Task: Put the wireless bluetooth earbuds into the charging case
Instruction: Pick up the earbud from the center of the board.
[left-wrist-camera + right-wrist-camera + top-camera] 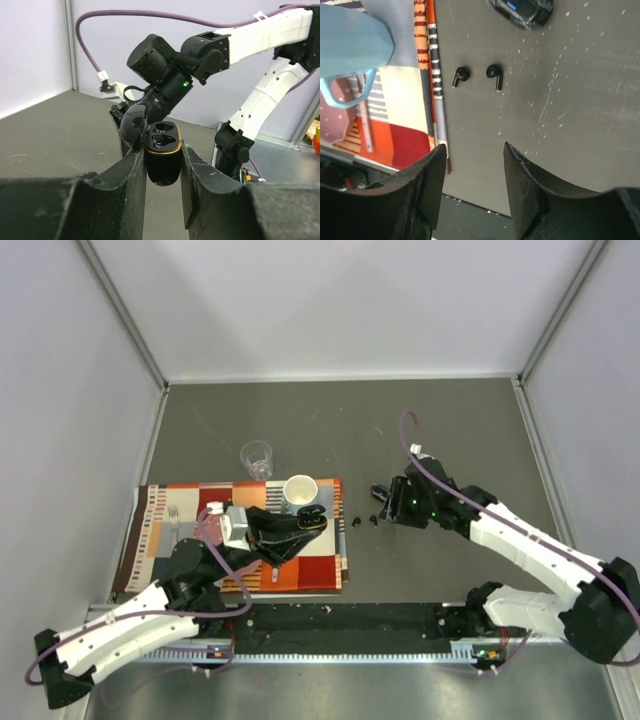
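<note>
The wireless bluetooth earbuds (494,72), two side by side on the table (570,125), sit just ahead of the empty, half-open right gripper (472,150), stems pointing back toward it, so we judge it nearer than the left gripper (163,157), clamped on the open charging case (162,142).

No readable text
No lettering, brand, number or sign can be made out in any view: the case (162,155) shows only a glossy black shell with a gold rim, and the mat (318,565) only stripes and blocks of colour.
</note>
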Controlling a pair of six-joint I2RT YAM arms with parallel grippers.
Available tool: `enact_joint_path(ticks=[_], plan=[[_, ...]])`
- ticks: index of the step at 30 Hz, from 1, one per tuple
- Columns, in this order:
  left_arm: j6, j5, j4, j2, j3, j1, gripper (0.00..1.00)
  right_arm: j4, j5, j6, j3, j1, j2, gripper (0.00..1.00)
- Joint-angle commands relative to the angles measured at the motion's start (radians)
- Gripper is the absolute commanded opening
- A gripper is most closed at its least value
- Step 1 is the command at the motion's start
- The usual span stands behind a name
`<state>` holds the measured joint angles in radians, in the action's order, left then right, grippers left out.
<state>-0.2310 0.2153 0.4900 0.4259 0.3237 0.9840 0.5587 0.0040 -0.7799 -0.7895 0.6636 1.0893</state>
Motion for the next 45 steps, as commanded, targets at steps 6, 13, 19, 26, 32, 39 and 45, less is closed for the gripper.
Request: enact_joint_path(ticks=[6,13,19,26,32,39,45], plan=[[0.004,-0.014,-0.062,-0.078,0.0,0.004,0.0,0.004,0.051,0.171,-0.157,-0.006,0.17,0.49],[-0.002,-0.007,-0.111,-0.088,0.021,0.004,0.0,-0.005,0.073,0.183,-0.206,0.016,0.3,0.49],[0.002,-0.013,-0.18,-0.119,0.037,0.004,0.0,-0.031,0.083,0.186,-0.235,0.031,0.382,0.49],[0.022,-0.033,-0.238,-0.165,0.041,0.004,0.0,-0.043,0.116,0.189,-0.293,0.047,0.495,0.47],[0.027,-0.042,-0.242,-0.168,0.038,0.004,0.0,-0.04,0.155,0.185,-0.318,0.062,0.567,0.44],[0.028,-0.04,-0.242,-0.168,0.032,0.004,0.0,-0.04,0.18,0.163,-0.304,0.064,0.601,0.42],[0.028,-0.04,-0.249,-0.17,0.032,0.004,0.0,-0.04,0.185,0.163,-0.317,0.071,0.629,0.4]])
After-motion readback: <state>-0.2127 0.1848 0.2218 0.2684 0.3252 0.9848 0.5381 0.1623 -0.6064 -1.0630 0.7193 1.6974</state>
